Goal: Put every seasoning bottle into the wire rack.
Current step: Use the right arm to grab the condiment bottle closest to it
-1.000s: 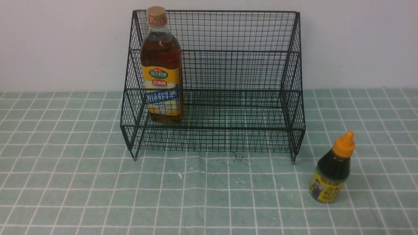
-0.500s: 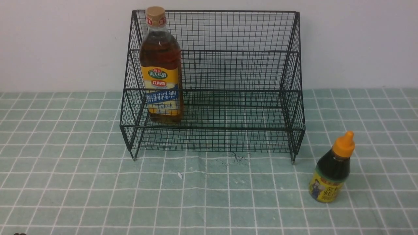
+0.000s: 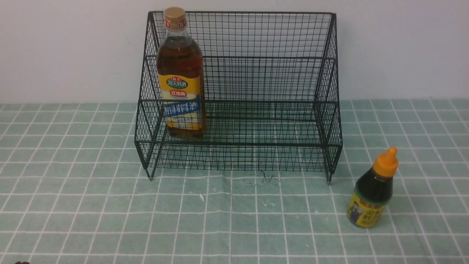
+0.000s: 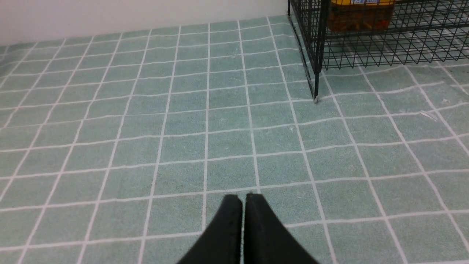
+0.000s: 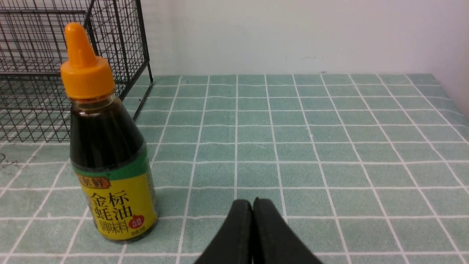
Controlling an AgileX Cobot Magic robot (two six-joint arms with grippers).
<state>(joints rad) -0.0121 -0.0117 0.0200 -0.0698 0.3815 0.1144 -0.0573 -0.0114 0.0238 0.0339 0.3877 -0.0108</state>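
Note:
The black wire rack stands at the back of the table against the wall. A tall seasoning bottle of amber liquid, with a tan cap, stands upright at the left end of its lower tier; its base shows in the left wrist view. The small dark seasoning bottle with an orange nozzle cap stands upright on the cloth, right of the rack's front right leg. My left gripper is shut and empty, low over the cloth short of the rack's left leg. My right gripper is shut and empty beside the small bottle, apart from it.
A green checked tablecloth covers the table, with a white wall behind. A small dark smudge marks the cloth before the rack, and a white fleck lies nearby. The table's right edge shows in the right wrist view.
The tall bottle has not moved in the rack. A dark speck has come into sight at the bottom left edge of the front view.

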